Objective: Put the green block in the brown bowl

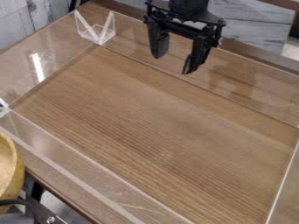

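My gripper (174, 52) hangs above the far part of the wooden table, pointing down. Its two black fingers (156, 45) stand apart with nothing between them, so it is open. A curved piece of the brown bowl (7, 166), light tan wood with a thick rim, shows at the left edge near the front. The green block is not in view.
The wooden table (163, 131) is bordered by low clear acrylic walls (70, 171) on all sides. A small clear triangular stand (94, 29) sits at the far left corner. Dark cables or equipment lie below the front edge at the bottom left.
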You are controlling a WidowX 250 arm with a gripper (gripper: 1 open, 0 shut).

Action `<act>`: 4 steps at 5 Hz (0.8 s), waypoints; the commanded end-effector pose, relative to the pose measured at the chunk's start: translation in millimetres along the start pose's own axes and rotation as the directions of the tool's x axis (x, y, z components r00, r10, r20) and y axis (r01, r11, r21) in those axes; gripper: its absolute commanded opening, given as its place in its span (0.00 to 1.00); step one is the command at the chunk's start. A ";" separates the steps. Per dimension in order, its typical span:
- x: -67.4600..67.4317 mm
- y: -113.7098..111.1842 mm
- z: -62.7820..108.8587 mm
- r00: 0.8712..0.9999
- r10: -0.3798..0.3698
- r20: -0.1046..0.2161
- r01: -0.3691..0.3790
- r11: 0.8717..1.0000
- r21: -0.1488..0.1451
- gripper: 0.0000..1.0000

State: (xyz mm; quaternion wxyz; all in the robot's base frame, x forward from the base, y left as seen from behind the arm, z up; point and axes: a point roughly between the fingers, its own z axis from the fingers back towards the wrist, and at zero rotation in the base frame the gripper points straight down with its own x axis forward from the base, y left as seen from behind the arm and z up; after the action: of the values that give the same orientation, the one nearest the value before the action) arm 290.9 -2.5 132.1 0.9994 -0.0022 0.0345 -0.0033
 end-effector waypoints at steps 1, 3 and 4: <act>13.6 1.8 2.8 1.000 0.003 0.023 -0.003 1.000 -0.001 1.00; 40.7 7.3 12.6 0.997 0.009 0.076 -0.009 1.000 -0.003 1.00; 50.2 10.3 16.2 0.995 0.009 0.100 -0.009 1.000 -0.003 1.00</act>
State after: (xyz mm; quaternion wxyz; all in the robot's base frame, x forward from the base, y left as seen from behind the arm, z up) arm 333.2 4.0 123.9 0.9997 -0.0057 0.0229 -0.0018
